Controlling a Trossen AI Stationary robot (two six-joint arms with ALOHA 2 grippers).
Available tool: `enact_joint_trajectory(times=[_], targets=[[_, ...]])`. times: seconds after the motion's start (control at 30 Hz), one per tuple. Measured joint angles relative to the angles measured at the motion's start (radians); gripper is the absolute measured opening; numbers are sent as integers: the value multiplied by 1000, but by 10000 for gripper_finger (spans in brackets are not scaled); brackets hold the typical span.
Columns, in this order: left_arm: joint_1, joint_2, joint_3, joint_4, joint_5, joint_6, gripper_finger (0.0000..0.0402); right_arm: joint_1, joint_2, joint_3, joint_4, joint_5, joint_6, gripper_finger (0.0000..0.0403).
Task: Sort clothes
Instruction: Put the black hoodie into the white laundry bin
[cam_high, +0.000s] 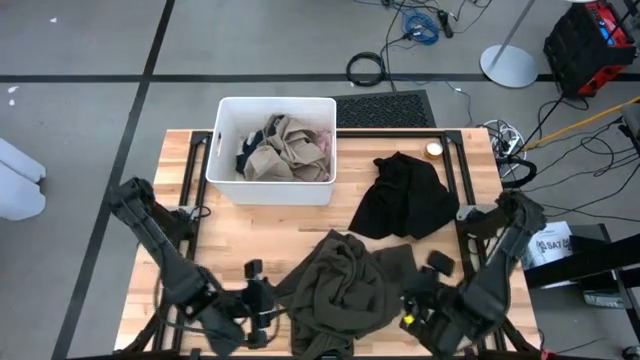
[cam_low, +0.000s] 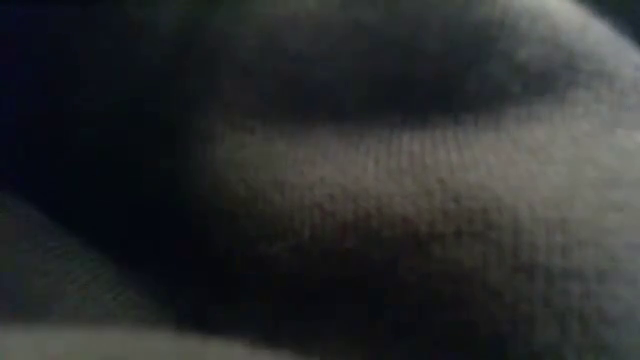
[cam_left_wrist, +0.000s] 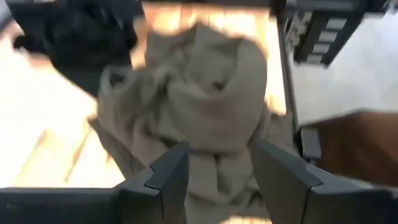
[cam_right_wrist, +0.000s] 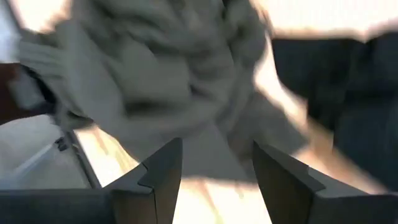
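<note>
Both claws, left (cam_left_wrist: 217, 177) and right (cam_right_wrist: 217, 177), gape empty beside the crumpled olive garment (cam_high: 345, 295).

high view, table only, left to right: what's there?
left gripper → white bin with clothes inside → olive green garment → black garment → right gripper. Both grippers are open, flanking the olive green garment at the near edge.

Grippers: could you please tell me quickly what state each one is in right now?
Left gripper: open, empty, facing the olive garment.
Right gripper: open, empty, facing the same garment.
</note>
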Motion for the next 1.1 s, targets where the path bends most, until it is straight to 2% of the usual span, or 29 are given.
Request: enact_joint_trajectory(times=[0.13, 0.27, 0.37, 0.57, 0.7, 0.87, 1.0, 1.1], targets=[[64, 23, 0, -16, 113, -4, 180, 81, -53, -221, 90, -72, 289, 180], [180, -5, 0, -31, 226, 69, 180, 152, -109, -420, 327, -93, 453, 180], [292, -37, 0, -27, 320, 116, 180, 201, -147, -531, 471, -40, 534, 180], [505, -74, 0, -36, 582, 256, 180, 297, -176, -665, 582, 86, 747, 180], [619, -124, -29, -35, 697, 301, 180, 343, -174, -718, 768, 189, 768, 180], [739, -265, -181, 54, 789, 280, 180, 355, -172, -754, 924, 391, 742, 180], [797, -390, -396, 273, 939, 120, 180, 347, -172, -755, 911, 406, 755, 180], [803, -454, -544, 431, 950, -36, 180, 335, -172, -755, 909, 409, 767, 180]])
